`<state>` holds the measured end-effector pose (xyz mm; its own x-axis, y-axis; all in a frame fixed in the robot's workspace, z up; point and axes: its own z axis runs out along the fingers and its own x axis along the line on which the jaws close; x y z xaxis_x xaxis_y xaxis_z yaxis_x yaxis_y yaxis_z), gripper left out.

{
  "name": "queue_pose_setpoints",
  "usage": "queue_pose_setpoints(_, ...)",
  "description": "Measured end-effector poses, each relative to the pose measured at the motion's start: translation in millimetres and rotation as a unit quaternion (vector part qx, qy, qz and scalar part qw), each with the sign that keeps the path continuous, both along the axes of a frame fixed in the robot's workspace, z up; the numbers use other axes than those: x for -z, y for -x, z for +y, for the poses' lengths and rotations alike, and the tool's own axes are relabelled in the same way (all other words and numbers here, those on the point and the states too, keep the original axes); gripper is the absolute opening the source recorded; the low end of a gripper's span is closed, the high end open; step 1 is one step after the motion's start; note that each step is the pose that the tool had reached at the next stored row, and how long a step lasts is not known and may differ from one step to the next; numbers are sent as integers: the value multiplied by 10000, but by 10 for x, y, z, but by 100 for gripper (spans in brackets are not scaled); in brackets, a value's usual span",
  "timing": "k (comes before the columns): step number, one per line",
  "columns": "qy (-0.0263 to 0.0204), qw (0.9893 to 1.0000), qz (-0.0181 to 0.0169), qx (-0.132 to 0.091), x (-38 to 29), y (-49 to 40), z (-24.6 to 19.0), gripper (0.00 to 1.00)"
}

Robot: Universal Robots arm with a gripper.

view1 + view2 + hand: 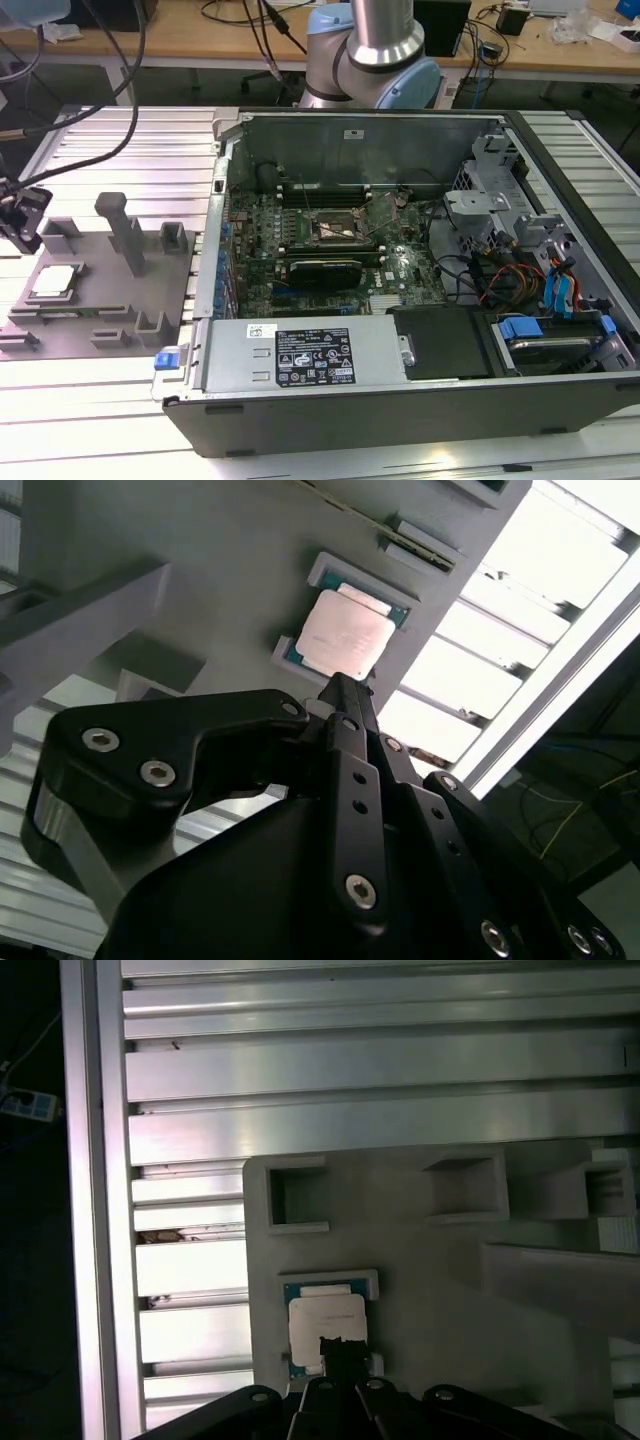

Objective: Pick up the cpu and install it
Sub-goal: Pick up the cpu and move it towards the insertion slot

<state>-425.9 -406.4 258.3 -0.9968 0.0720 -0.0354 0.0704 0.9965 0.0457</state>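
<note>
Cpu (55,281) lies flat, silver top up, in a shallow recess of the grey tray (110,300) at the exterior view's left. Your hand (24,235) hangs just over that end of the tray. In the second wrist view you see its fingertips (340,695) drawn narrow together, holding nothing, lined up with one edge of the chip. Further right on the slatted bench (100,420) stands the open computer case (400,400), its dark socket (335,228) well apart from the tray.
</note>
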Motion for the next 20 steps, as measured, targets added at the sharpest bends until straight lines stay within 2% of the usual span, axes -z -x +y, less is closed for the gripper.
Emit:
queue_pose_setpoints(5,0,10000,24,1,94,6,0,11)
queue_pose_setpoints(9,0,10000,59,1,162,6,0,11)
queue_pose_setpoints(10,0,10000,80,1,196,7,0,11)
queue_pose_setpoints(14,0,9999,112,1,260,7,-1,11)
queue_pose_setpoints(15,0,9999,132,1,292,6,-1,11)
queue_pose_setpoints(17,0,9999,148,0,317,6,-3,11)
queue_pose_setpoints(20,1,9999,150,1,327,7,-4,11)
